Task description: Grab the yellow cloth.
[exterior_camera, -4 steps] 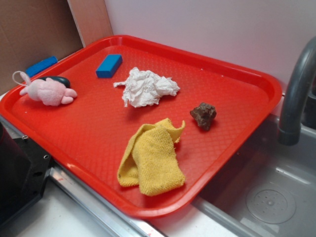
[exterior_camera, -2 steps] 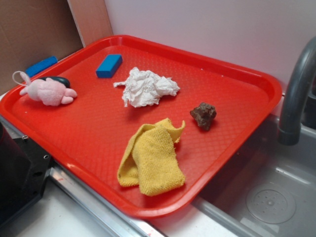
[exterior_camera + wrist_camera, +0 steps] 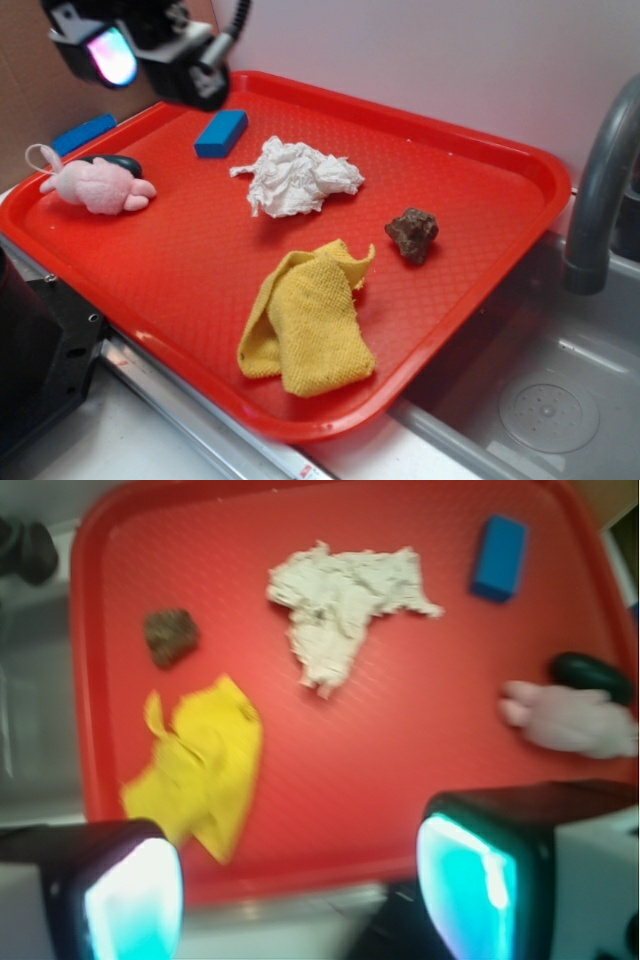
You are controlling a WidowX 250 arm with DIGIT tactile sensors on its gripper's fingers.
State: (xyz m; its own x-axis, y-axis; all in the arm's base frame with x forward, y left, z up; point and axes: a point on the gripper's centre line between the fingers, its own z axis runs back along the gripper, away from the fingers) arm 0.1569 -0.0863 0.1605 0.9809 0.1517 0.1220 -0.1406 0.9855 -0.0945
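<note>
the yellow cloth (image 3: 308, 322) is found folded and slack on the red tray (image 3: 500, 190), near the tray's front edge in the exterior view, with nothing resting on it. its long axis is seen running from the raised fold near the tray's middle down toward the front rim. a brown lump (image 3: 412, 234) is set near it, apart, toward the sink (image 3: 540, 400) side; a crumpled white tissue (image 3: 297, 177) lies beyond it toward the middle, also apart. a blue block (image 3: 221, 133) and a pink plush toy (image 3: 98, 186) are placed farther off, by the far and left parts of the tray.

the gripper (image 3: 140, 45) is held high above the tray's far left corner, well apart from the cloth. in the wrist view the two fingers (image 3: 135, 895) are seen spread wide, with nothing between them (image 3: 300, 890). the cloth (image 3: 200, 765) is shown there ahead and to the left. the coming move is judged to call for travel across the tray toward the front rim, then a descent with the fingers set across the cloth's long axis.
</note>
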